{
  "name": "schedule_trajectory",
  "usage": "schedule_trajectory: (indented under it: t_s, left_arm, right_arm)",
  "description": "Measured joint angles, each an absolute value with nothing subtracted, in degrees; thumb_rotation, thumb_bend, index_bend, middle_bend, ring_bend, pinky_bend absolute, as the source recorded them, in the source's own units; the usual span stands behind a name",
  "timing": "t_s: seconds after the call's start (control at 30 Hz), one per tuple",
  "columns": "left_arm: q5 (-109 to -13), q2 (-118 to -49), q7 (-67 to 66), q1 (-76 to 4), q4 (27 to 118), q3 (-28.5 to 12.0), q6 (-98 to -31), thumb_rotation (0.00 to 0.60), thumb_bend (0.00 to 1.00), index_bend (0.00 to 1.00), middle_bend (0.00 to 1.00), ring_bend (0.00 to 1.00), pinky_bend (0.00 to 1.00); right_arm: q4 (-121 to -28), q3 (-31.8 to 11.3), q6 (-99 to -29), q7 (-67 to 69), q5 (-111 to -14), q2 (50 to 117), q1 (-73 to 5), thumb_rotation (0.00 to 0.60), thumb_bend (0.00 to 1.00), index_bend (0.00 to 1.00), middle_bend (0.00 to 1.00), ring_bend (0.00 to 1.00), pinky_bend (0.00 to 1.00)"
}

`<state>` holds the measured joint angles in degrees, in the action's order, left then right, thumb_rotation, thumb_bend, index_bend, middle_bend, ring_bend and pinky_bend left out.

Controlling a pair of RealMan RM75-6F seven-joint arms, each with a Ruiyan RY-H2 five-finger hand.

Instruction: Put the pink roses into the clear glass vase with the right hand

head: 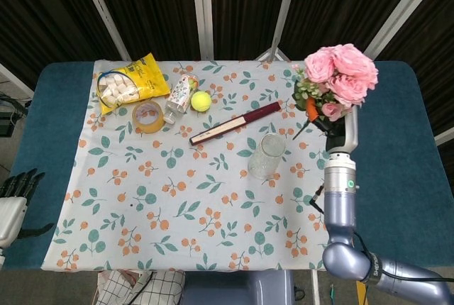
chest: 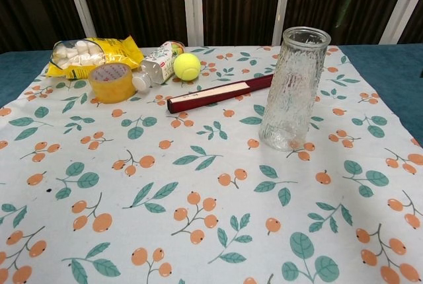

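The pink roses are a bunch of blooms with green leaves, held high above the table's right side in the head view. My right hand grips their stems just under the leaves, and the blooms partly hide it. The clear glass vase stands upright on the cloth, left of and below the roses, its mouth open. In the chest view the vase stands right of centre; neither the roses nor a hand shows there. My left hand rests low at the left table edge, fingers apart, holding nothing.
A dark red folded fan lies just behind the vase. Further back left are a tennis ball, a small bottle, a roll of tape and a yellow snack bag. A floral cloth covers the table.
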<state>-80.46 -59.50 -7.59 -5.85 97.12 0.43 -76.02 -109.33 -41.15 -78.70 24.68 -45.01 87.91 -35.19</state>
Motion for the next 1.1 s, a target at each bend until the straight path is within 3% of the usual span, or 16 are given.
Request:
schedule_trajectory:
  t_s: [0.67,0.87,1.0,1.1]
  left_arm:
    - [-80.1,-58.7,-6.6,-6.2,97.3,0.8,-74.9,0.600,0.00,0.00,0.00,0.00,0.00]
    - [-80.1,-58.6,-6.2,-6.4,97.6,0.9,-74.4,0.600,0.00,0.00,0.00,0.00,0.00]
    - [-80.1,-58.5,-6.3,-6.6,97.6,1.0,-74.2,0.600,0.00,0.00,0.00,0.00,0.00]
    - [-80.1,-58.5,-6.3,-6.6,97.7,1.0,-74.1,0.600,0.00,0.00,0.00,0.00,0.00]
  right_arm:
    - [-104.2,-39.0,-79.4,23.5,-45.8,95.1,-38.1,0.600,0.49,0.65,0.60,0.59,0.46]
    - [-101.7,-37.7,-78.5,25.0,-44.7,95.9,-36.4,0.600,0.49,0.65,0.60,0.55,0.30]
    - [-101.0,-36.2,-78.2,25.5,-45.4,96.4,-35.4,0.600,0.49,0.63,0.59,0.41,0.15]
    - [-100.5,-34.8,-77.9,25.4,-46.6,96.7,-34.9,0.600,0.50,0.63,0.55,0.33,0.11]
